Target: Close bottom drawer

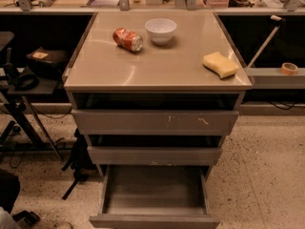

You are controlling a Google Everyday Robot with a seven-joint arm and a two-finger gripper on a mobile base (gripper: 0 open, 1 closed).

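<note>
The bottom drawer [153, 193] stands pulled well out toward us at the foot of the cabinet. Its grey tray is bare, and its flat front panel sits right at the near edge. Above it, the mid drawer [155, 155] and the scratched top drawer [155, 122] look slightly out, though shadow makes that hard to judge. On the cabinet top [157, 68] a red can [127, 39] lies tipped far left, a white bowl [160, 30] just beside it, a yellow sponge [220, 64] right. The gripper is outside the shot — its state cannot be told.
</note>
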